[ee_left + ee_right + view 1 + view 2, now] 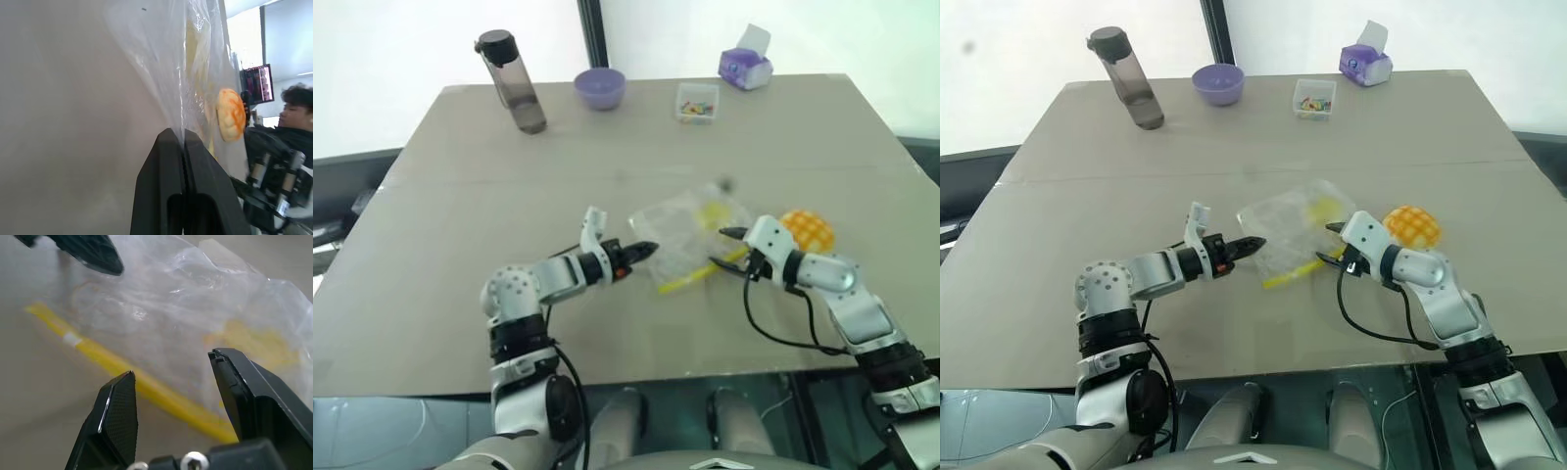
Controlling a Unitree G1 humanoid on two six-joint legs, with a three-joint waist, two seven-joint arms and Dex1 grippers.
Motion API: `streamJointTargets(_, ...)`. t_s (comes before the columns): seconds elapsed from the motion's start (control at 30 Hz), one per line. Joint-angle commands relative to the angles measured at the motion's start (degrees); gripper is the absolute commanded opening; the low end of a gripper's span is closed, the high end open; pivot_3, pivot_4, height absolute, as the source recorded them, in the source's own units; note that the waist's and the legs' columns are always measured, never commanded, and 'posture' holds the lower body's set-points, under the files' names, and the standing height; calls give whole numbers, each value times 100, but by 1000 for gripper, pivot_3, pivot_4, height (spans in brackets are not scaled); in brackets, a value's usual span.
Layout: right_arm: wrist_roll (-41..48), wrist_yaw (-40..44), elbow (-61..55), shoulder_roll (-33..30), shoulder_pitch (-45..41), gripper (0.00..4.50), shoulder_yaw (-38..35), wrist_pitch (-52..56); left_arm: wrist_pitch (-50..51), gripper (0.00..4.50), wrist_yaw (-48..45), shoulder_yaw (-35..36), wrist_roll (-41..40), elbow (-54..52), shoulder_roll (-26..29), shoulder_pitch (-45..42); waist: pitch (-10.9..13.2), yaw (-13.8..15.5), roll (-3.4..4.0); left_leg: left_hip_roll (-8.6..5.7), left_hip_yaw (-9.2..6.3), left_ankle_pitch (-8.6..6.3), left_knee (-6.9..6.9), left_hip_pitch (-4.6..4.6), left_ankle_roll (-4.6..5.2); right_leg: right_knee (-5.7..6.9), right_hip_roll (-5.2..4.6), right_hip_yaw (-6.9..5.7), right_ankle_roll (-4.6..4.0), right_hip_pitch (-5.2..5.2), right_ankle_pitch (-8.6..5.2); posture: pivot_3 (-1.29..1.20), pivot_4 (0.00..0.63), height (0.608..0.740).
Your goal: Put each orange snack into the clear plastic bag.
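The left fingers (183,147) are pinched on an edge of the clear bag (685,235). The right fingers (168,396) stand apart just short of its yellow seal strip (146,387). The bun (808,230) sits on the bench (460,196) beside the right wrist (still outside). Opening the bag looks the step in hand; next, the right fingers should grip the opposite lip.

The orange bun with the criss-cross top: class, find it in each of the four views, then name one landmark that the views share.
Left eye view: the orange bun lies right of centre, beside the right arm.
Right eye view: right of centre, beyond the right arm's wrist.
Left wrist view: right of centre, just right of the clear plastic bag.
Right wrist view: not in it.
Shared landmark: the bag's yellow seal strip.
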Motion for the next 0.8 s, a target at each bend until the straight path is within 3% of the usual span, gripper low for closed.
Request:
streamJointTargets(0.03, -311, -379, 446, 243, -532, 2772, 59, -85, 607, 40, 169, 385, -404, -647, -122, 189, 4, -40, -7, 3, 9, 1, -1, 1, -2, 2, 2, 8, -1, -5, 0, 0, 150, 739)
streamJointTargets(0.17, -350, -369, 753, 280, -807, 2772, 31, -163, 736, 40, 365, 601, -697, -861, -191, 297, 7, -39, -11, 3, 7, 2, -2, 1, -3, 3, 4, 8, -1, -6, 1, 0, 150, 739)
streamJointTargets(0.33, 8, -229, 701, 168, -858, 2772, -301, -178, 736, 40, 870, 1363, -1129, -738, -526, -34, 10, -5, -17, 3, 7, 2, -2, 0, -4, 1, 2, 8, -1, -5, 1, 0, 150, 739)
streamJointTargets(0.5, 675, 387, -189, -312, -251, 2772, -628, -532, 671, 40, 1537, 1948, -1791, -560, -951, -564, 18, 12, -29, 0, -2, 1, 1, -11, -4, -7, 0, -2, -1, -5, 1, 0, 150, 739)
streamJointTargets(0.63, 362, 237, -413, -466, 31, 2772, -519, -541, 559, 40, 2021, 1958, -2298, -409, -1071, -626, 19, -42, -31, 1, 7, 0, -1, -8, -5, -10, 1, 5, 0, -6, 1, 0, 150, 739)
streamJointTargets(0.8, -460, -710, 56, -112, -224, 2772, -365, -599, 273, 40, 2585, 1645, -3023, -290, -1115, -465, 20, -40, -33, 4, 10, 3, 0, 2, -9, 8, 4, 10, 0, -8, 1, 0, 150, 739)
